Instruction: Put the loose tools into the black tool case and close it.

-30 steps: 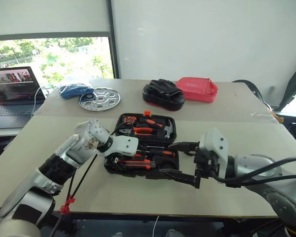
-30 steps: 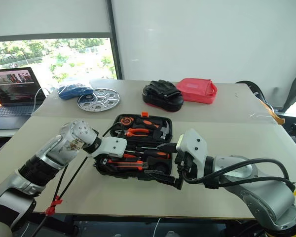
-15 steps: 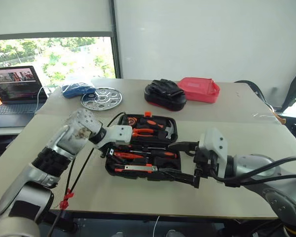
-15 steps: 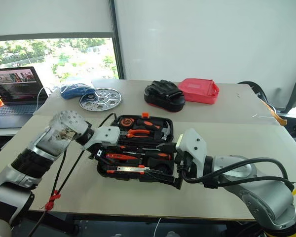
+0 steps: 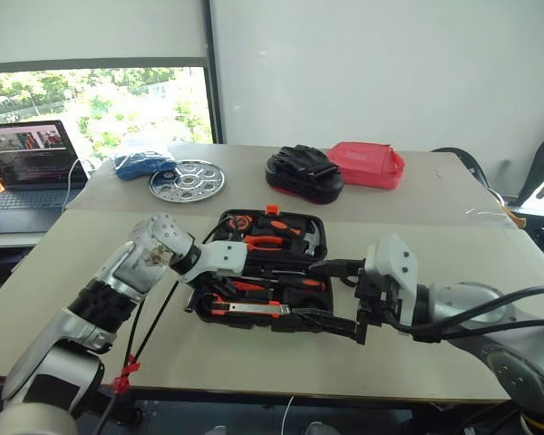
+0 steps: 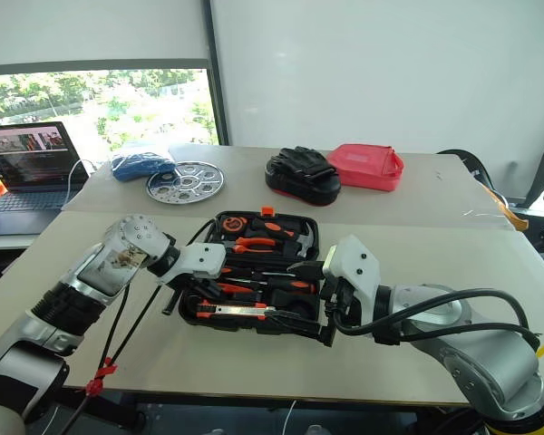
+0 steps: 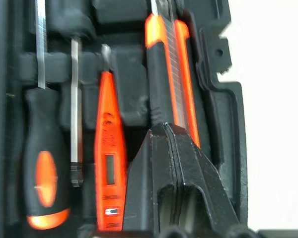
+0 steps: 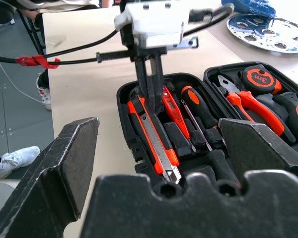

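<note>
The black tool case [image 5: 254,322] lies open at the table's middle. Its far half holds pliers, a hammer and a tape measure. In the near half lie the orange-black utility knife [image 7: 171,74], the slim orange pen-like tool [image 7: 109,148] and two screwdrivers [image 7: 44,163], each in a slot. My left gripper [image 5: 202,288] hangs shut just over the near half's left end, its tips by the knife handle, nothing between them. My right gripper [image 5: 301,290] stands wide open at the case's right front corner, empty.
At the back of the table are a round perforated steel plate [image 5: 187,179], a blue bundle [image 5: 140,166], a black glove heap [image 5: 301,172] and a red pouch [image 5: 364,164]. A laptop [image 5: 23,168] sits far left. A black cable with a red tie [image 5: 127,372] hangs from the left arm.
The left gripper's fingers have gone from open to shut while it stays over the case's near half. The right gripper has not moved.
</note>
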Tool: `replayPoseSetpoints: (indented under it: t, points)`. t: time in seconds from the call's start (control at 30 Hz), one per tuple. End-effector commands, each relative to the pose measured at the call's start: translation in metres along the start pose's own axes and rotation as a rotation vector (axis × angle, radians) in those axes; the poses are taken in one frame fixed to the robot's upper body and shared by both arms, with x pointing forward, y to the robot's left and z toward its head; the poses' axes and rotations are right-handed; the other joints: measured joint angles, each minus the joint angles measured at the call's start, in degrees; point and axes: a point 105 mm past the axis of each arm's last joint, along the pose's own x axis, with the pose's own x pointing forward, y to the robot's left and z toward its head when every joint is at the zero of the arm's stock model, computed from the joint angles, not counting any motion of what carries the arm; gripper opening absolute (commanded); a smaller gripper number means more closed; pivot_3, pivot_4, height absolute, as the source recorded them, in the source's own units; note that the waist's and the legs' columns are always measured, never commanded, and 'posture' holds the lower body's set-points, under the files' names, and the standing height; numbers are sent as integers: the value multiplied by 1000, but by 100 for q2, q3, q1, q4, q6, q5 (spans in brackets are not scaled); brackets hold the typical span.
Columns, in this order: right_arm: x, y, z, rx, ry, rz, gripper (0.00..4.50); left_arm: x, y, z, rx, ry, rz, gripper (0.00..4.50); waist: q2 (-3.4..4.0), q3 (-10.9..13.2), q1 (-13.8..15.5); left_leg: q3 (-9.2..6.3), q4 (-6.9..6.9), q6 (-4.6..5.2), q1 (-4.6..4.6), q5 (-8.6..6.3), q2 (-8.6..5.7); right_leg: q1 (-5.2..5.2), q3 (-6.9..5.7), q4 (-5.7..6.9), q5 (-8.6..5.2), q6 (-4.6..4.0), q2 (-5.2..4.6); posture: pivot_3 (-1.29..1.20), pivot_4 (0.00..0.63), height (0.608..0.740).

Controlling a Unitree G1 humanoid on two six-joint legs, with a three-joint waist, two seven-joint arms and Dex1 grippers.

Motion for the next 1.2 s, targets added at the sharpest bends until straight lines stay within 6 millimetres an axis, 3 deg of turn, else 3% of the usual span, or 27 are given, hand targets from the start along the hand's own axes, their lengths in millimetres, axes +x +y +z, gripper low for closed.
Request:
replayPoseSetpoints:
  t: [0.03,0.43,0.67,0.8,0.97,1.0,1.1,1.2]
  points:
    - [-2,1,9,-40,-29,-7,4500,2,0,4,30,11,9,28,0,0,0,0,0,0,0,0,0,0,0,0,0,0,0,0,150,740]
    - [-3,-1,12,-38,-33,-9,4500,23,-4,-17,113,113,6,28,5,-4,16,0,1,0,14,0,-1,15,0,1,0,0,-2,0,150,740]
    - [-4,-1,11,-38,-26,-13,4500,30,-11,-17,118,91,-3,28,21,-13,9,2,1,0,24,0,-2,22,2,3,0,1,-2,0,150,740]
    - [-5,-2,9,-37,-17,-24,4500,23,-6,-2,80,-6,28,28,24,-15,21,2,1,0,24,0,-2,22,2,3,0,1,-2,0,150,740]
    - [-16,-15,2,-41,40,-71,4500,-11,4,32,3,-267,87,28,20,-12,22,0,3,0,4,0,-2,7,-1,1,0,3,-4,0,150,740]
    - [-21,-20,-1,-42,63,-88,4500,-21,8,42,-7,-349,107,536,19,-11,18,-1,4,0,-3,0,-2,2,-2,0,0,3,-4,0,150,740]
    - [-37,-42,-15,-42,180,-139,4500,-52,11,61,-41,-520,127,1504,16,-9,9,-2,4,0,-6,0,-1,-1,-3,-1,0,2,-5,0,150,740]
    - [-51,-64,-31,-29,301,-180,4500,-75,3,75,-102,-638,32,2582,17,-9,-5,0,3,0,0,0,-3,2,-3,-1,0,2,-5,0,150,740]
